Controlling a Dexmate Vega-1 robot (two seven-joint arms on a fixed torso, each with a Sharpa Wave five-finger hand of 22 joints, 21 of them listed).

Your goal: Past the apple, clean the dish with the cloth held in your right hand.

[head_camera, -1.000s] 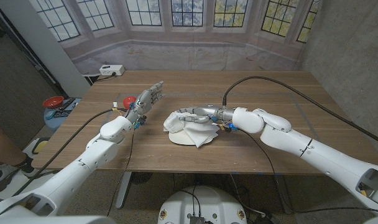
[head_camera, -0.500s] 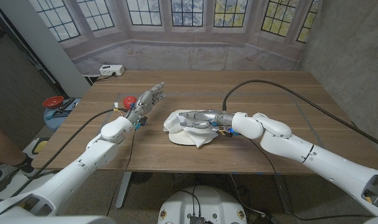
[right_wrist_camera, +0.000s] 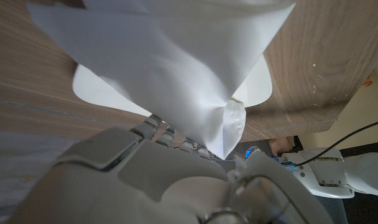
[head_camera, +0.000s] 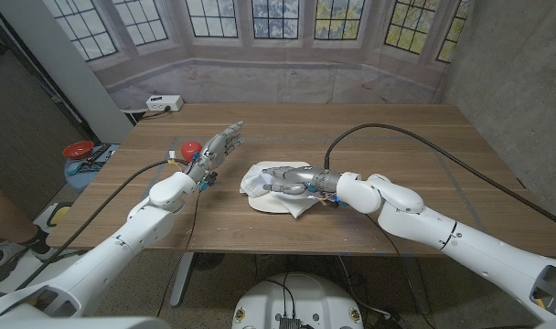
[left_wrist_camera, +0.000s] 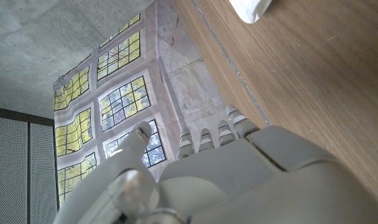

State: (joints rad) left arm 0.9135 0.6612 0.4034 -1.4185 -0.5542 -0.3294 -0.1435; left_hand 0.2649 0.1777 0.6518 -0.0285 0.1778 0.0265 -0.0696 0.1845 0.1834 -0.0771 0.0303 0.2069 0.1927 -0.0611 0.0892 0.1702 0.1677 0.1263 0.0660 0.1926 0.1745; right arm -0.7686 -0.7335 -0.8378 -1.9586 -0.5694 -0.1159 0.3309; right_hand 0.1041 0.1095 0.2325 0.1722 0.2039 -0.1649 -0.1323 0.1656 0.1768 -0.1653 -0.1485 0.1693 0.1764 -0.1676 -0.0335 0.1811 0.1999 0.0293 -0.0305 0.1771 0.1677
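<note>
**Right hand open over cloth on dish; left hand raised beside apple**

Item 1, right hand: I see its fingers extended over the white cloth, not gripping it. In the right wrist view the fabric bunches to a gathered fold right at the fingers and spreads outward from there. The hand lies over the dish, its forearm coming in from the table's right side, with a black cable arching up off the wrist.

Item 2, cloth: white, crumpled, draped across most of the dish, one corner hanging past the near rim onto the wood.

Item 3, dish: a white plate near the middle of the table, a little toward the near edge. Only strips of its rim show around the cloth. In the right wrist view, white rim pokes out on either side of the fabric.

Item 4, left hand: fingers extended and apart, grasping nothing, held above the table well to the left of the dish, palm side turned toward the middle of the table.

Item 5, apple: red, standing on the table just beside the left hand, on its outer side, partly hidden by it.

Item 6, wooden table: brown planks. A white box with a cord sits at its far left corner.
</note>
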